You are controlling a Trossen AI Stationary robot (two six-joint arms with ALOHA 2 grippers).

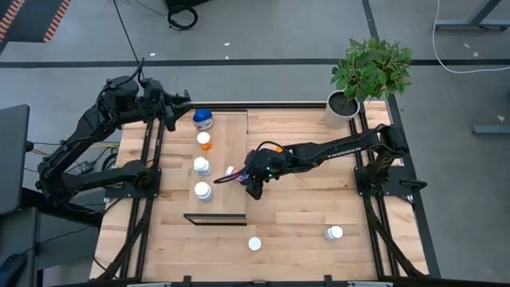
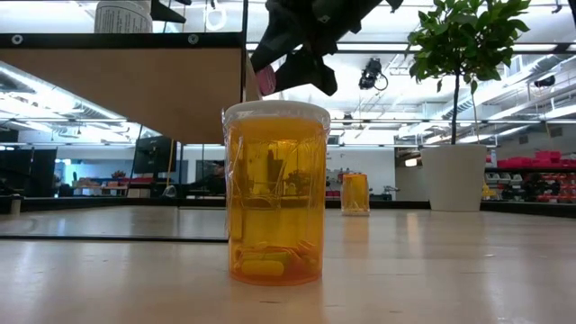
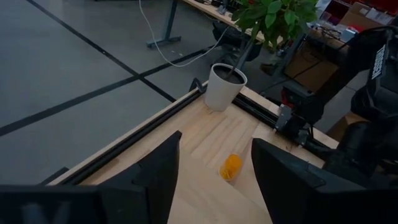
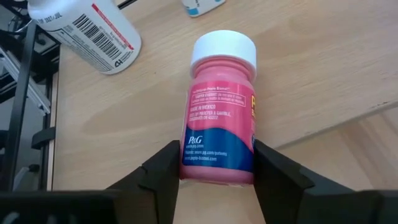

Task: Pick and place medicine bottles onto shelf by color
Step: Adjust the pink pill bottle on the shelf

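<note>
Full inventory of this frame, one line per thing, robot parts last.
bottles on the shelf: four in a row, blue-capped, orange with white cap, two white.
pink bottle: one, white cap, lying between the right gripper's fingers over the shelf's right edge.
orange bottles on the table: two, white caps, one near the front edge, one behind the right arm.
shelf: one, light wood, left of table centre.
plant pot: one, white, green plant, far right corner.
table: one, slatted light wood.
left gripper: dark, open, empty, at the far left corner.
right gripper: dark, fingers either side of the pink bottle.
</note>
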